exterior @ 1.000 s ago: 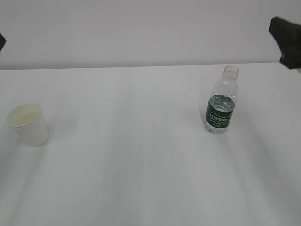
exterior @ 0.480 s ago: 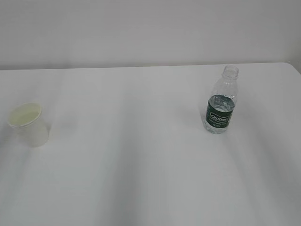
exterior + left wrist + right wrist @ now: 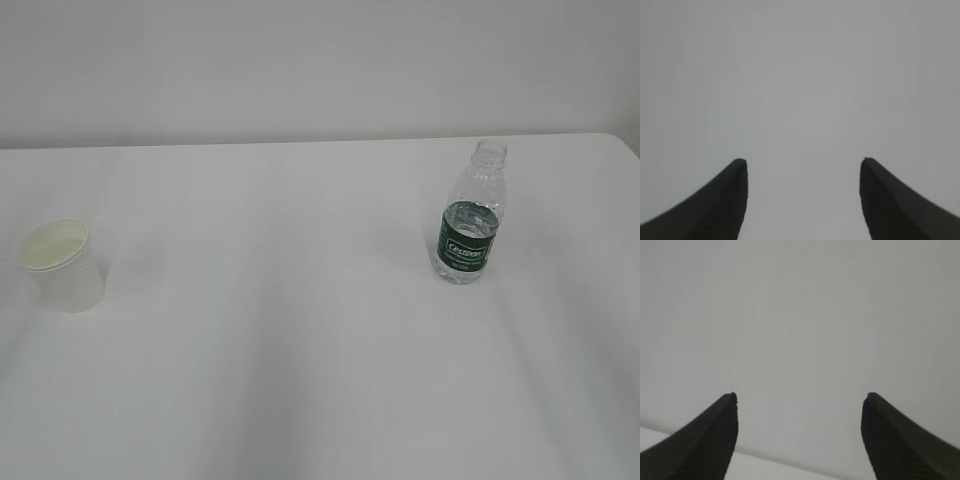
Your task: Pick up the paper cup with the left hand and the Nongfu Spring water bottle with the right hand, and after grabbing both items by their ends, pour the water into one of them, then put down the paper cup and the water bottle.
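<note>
Cup and bottle both stand upright on the plain white table (image 3: 300, 380), well apart, and I hold neither of them. The small white tapered paper cup (image 3: 64, 264) with its rolled rim and cream inside sits near the table's left edge; the small clear plastic Nongfu Spring water bottle (image 3: 469, 214), uncapped, with ribbed shoulders and a dark green label band, stands on the right side. Water (image 3: 464, 268) shows through the bottle's lower part, up to about the top of the label. I cannot tell from here whether the cup holds any.

My left hand (image 3: 802, 162) is spread wide with nothing between its dark ribbed fingertips (image 3: 735, 172), facing only blank grey. My right hand (image 3: 800, 396) is likewise wide and empty, looking at a plain wall with a pale strip low in its view. Neither hand appears in the exterior view.

Judging by how things lie, either the set-down is finished or the pick-up is not yet begun; the pictures alone do not settle it. If the grasp is ahead, I need to bring my left hand down to the cup and my right hand to the bottle, closing gently so the thin cup wall does not crush.
</note>
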Robot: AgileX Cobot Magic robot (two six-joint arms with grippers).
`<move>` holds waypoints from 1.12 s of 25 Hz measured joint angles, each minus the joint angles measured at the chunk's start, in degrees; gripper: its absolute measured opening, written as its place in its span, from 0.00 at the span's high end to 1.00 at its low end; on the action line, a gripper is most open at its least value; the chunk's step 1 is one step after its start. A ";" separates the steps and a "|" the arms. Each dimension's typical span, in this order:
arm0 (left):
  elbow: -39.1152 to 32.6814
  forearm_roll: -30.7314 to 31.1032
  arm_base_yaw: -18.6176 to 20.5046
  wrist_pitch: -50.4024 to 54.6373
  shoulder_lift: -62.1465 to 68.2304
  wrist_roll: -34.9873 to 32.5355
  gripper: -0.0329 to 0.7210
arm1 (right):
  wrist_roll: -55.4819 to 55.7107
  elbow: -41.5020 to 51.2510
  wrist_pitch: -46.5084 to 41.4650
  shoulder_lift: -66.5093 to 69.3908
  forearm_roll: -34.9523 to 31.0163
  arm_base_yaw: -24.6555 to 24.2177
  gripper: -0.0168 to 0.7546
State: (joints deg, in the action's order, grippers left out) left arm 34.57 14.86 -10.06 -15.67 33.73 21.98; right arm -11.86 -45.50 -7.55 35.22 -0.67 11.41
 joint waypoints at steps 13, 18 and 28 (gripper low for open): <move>0.11 -0.22 0.00 32.00 -18.37 0.00 0.29 | 0.00 -0.11 -22.37 -14.71 0.67 0.00 0.22; 0.22 -0.56 0.00 42.22 -23.20 0.00 0.31 | 0.00 -0.20 -31.88 -19.17 0.67 0.00 0.22; 2.97 -8.26 0.00 63.46 -25.56 -5.28 0.35 | 0.00 -0.22 -54.44 -26.19 -1.15 0.00 0.22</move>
State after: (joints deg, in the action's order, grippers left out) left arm 37.54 6.60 -10.06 47.79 8.17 16.71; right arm -11.86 -45.72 -61.98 9.03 -1.83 11.41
